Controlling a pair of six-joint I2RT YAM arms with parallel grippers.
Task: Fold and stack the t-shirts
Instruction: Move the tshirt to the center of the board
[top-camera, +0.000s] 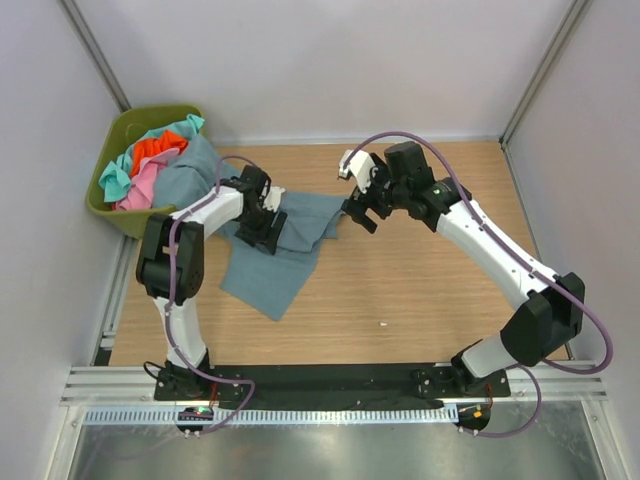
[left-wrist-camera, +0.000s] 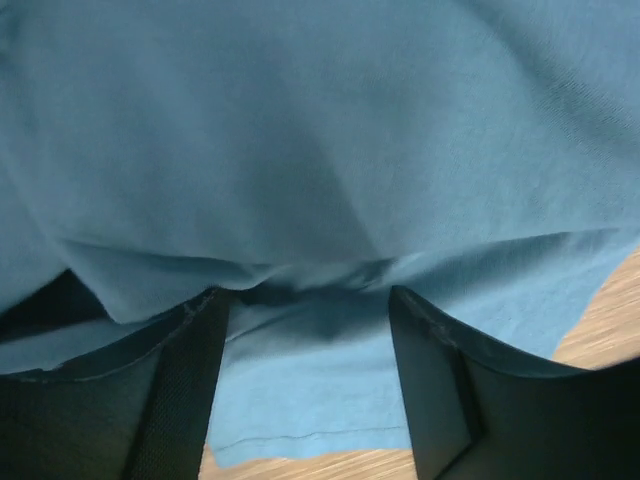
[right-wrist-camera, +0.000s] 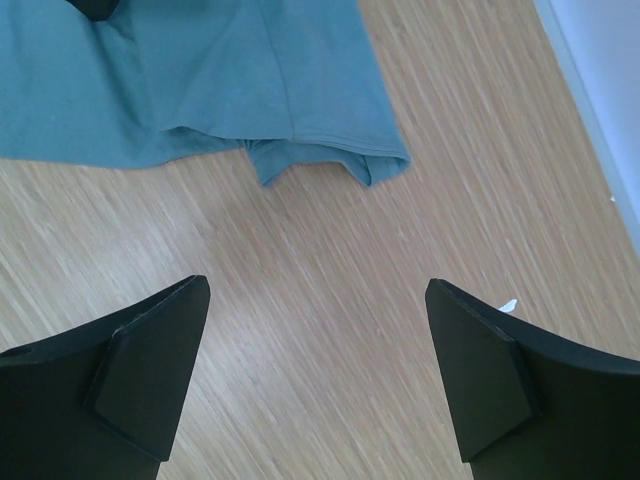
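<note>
Nothing is folded yet: the blue shirt (top-camera: 285, 250) lies rumpled just beside the bin (top-camera: 110, 215), with the other shirts (top-camera: 150, 165) heaped inside it. My left pincer (top-camera: 262, 228) and right pincer (top-camera: 360, 212) both gape, grasping nothing.

Right half of the light wooden tabletop (top-camera: 430, 300) lay bare: a wide lane from the black base rail (top-camera: 330, 378) to the far white wall (top-camera: 330, 70).

The slate-blue cloth t-shirt (top-camera: 285, 265) sprawled over left-centre and trailed up over the rim of the olive-green plastic bin (top-camera: 150, 110) in the far-left corner. The bin was heaped with pink, orange-red and turquoise shirts (top-camera: 150, 160).

Left gripper (top-camera: 262, 228) sat on the blue shirt, jaws spread, with cloth filling the gap.

Right gripper (top-camera: 358, 212) hung just beside the shirt's right edge, jaws wide, with bare boards beneath.

A strip of bare wood ran between the shirt's near hem and the rail.

White side walls (top-camera: 45, 200) closed both flanks, the left one close by the bin.
</note>
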